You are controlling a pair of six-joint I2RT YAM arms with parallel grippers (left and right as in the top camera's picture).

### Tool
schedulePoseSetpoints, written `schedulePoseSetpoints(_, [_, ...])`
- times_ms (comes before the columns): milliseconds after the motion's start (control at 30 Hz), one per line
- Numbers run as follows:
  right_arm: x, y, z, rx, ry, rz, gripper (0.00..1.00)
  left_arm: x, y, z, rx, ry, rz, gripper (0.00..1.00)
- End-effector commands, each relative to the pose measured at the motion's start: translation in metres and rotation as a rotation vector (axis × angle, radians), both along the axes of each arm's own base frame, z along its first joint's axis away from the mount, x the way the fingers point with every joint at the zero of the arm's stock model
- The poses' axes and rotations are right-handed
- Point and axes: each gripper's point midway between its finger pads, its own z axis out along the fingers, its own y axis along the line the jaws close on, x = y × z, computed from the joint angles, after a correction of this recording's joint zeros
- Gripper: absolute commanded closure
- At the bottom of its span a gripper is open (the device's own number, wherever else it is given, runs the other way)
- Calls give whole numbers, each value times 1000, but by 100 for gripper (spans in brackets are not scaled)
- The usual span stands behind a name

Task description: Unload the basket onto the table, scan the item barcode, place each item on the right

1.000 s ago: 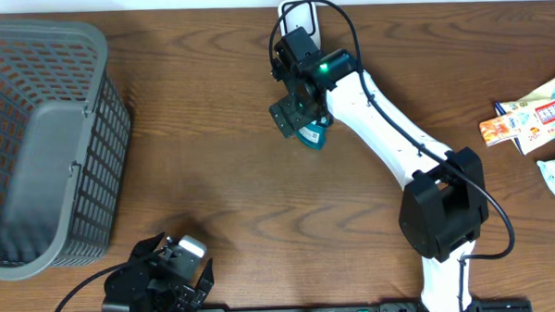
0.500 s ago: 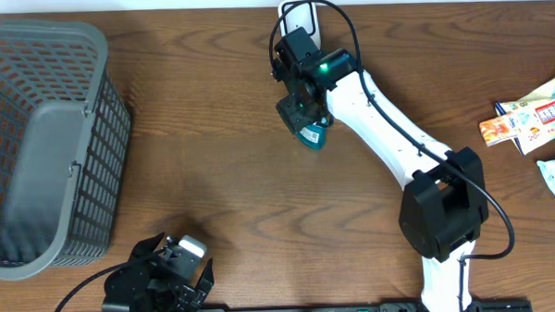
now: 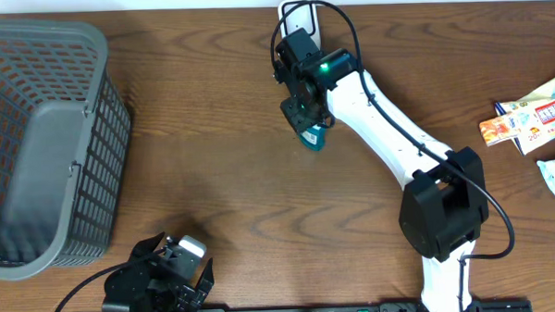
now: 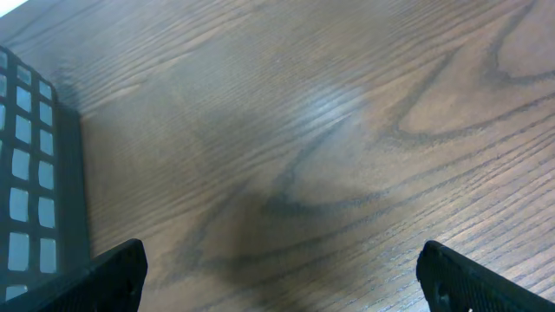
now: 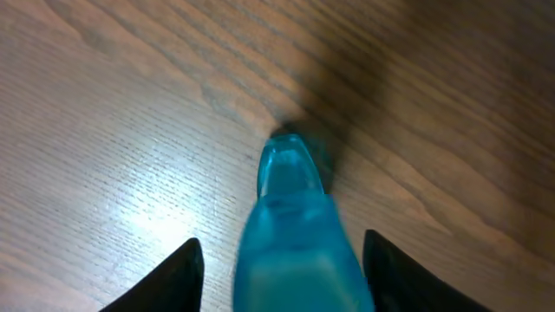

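1. Right fingers (image 5: 169,282) stand astride the teal item (image 5: 293,234), partly closed around it but not pinching it. A strip of bare table (image 3: 213,177) shows between one finger and the item's side. The other finger is at, or almost at, the opposite side.
2. A second ago the overhead view showed these fingers spread wide above the item. Half a second ago they were already narrower, and now they are narrower again.
3. The item lies on the same spot as in both earlier pictures, and the right arm's bend and reach look unchanged.
4. Left fingers (image 4: 121,277) are spread wide with only wood grain between them. They sit at the near left of the table, beside the grey basket (image 3: 105,134), just as they did a second ago.
5. The item lies on the table at the far middle, near a white object (image 3: 297,12) at the far edge. It is well apart from the basket on the left and from the snack packets (image 3: 535,119) at the right edge.
6. In the right wrist view the item's long axis runs straight up the picture, away from the camera and midway between the fingers. Its narrow, rounded, translucent end points away. The broader, paler part is nearest the camera and is cut off by the bottom edge.
7. From overhead only a teal end pokes out beneath the fingers, on the side towards the robot's base. The rest is hidden, so its line across the table cannot be read there.
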Motion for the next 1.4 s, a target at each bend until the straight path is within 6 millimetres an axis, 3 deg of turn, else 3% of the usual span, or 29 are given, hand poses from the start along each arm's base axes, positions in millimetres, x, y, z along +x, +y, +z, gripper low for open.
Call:
schedulePoseSetpoints(0, [0,-1,-12,-22,26,11,44,-1,3,-3,18,11,9,1])
schedulePoseSetpoints(533, [-4,-6,-18,-47,52,4,91,-1,3,-3,18,10,8,1])
schedulePoseSetpoints(900, [-20,17,-15,96,141,46,96,-1,3,-3,18,10,8,1])
schedulePoseSetpoints(1133, [-38,32,18,256,190,95,99,-1,3,-3,18,10,8,1])
schedulePoseSetpoints(1367, [-71,57,88,597,251,267,96,-1,3,-3,18,10,8,1])
